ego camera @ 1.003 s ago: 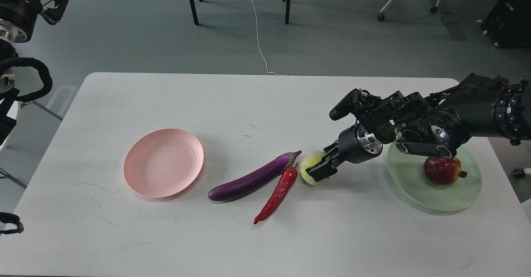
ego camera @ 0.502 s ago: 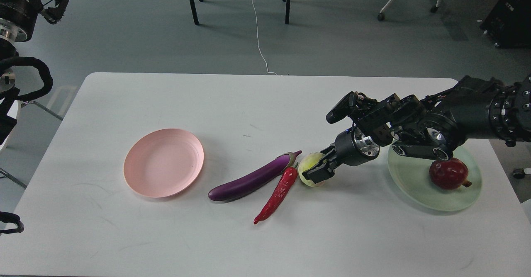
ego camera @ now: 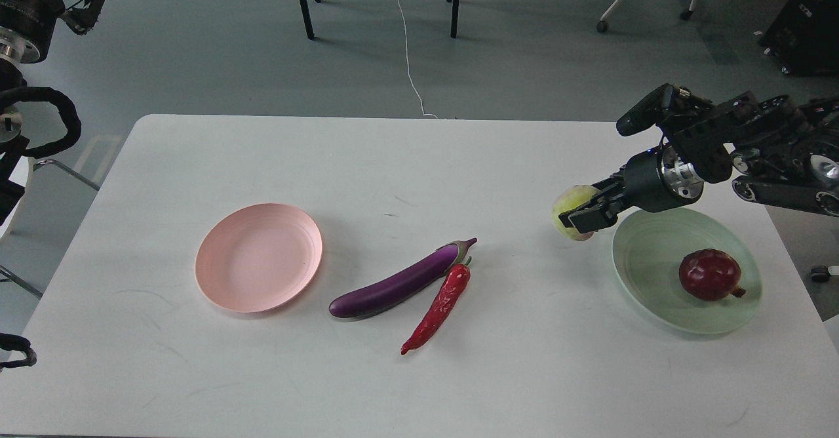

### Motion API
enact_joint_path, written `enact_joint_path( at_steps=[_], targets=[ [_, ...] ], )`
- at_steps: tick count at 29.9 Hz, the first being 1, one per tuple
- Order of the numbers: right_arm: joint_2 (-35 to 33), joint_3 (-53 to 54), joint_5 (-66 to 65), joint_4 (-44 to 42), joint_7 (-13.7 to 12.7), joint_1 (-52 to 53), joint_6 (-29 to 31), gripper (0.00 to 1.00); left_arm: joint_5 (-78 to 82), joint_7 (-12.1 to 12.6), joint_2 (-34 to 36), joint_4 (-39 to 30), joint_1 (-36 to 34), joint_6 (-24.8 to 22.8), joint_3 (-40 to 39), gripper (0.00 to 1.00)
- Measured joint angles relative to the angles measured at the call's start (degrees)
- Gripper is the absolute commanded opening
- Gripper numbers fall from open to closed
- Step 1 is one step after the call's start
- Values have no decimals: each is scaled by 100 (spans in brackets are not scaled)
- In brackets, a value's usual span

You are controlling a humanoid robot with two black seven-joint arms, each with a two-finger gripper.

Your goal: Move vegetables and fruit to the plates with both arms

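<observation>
My right gripper (ego camera: 580, 218) is shut on the yellow-green fruit (ego camera: 567, 207) and holds it above the table, just left of the pale green plate (ego camera: 649, 274). The dark red fruit (ego camera: 710, 274) lies on that plate. The purple eggplant (ego camera: 398, 282) and the red chili pepper (ego camera: 440, 305) lie side by side at the table's middle. The pale pink plate (ego camera: 259, 256) sits empty to their left. My left arm is raised at the far left edge; its gripper (ego camera: 84, 2) is high at the top left corner, too dark to read.
The white table (ego camera: 419, 385) spans the view. Beyond it are chair and table legs (ego camera: 303, 2), a white cable (ego camera: 408, 51) on the floor and a black box (ego camera: 806, 21) at the top right.
My right gripper has closed on the yellow-green fruit beside the chili, lifted it and carried it right toward the green plate. The dark red fruit rolled slightly on the plate.
</observation>
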Motion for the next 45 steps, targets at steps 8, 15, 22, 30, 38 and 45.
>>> enact_joint_path(
  at_steps=[8,15,22,30,38,45],
  targets=[
    [-648,-109,-620,55,0,-221,2,69,0,0,-2,0,-6,0,-1,98],
    [-723,-457,-788,-102,-1,-357,4,88,0,0,20,0,-7,0,-1,98],
    [-725,-358,-759,-124,0,-376,-39,95,0,0,54,0,-7,0,-1,98],
    [-717,-231,-739,-75,0,-376,-33,96,0,3,69,0,-7,0,1,98],
    [-772,729,1,-257,0,-362,51,97,22,48,25,-9,-7,0,20,98],
    [-720,1597,2018,-987,-1,-638,402,97,305,64,-18,-387,-141,0,260,98]
  ],
)
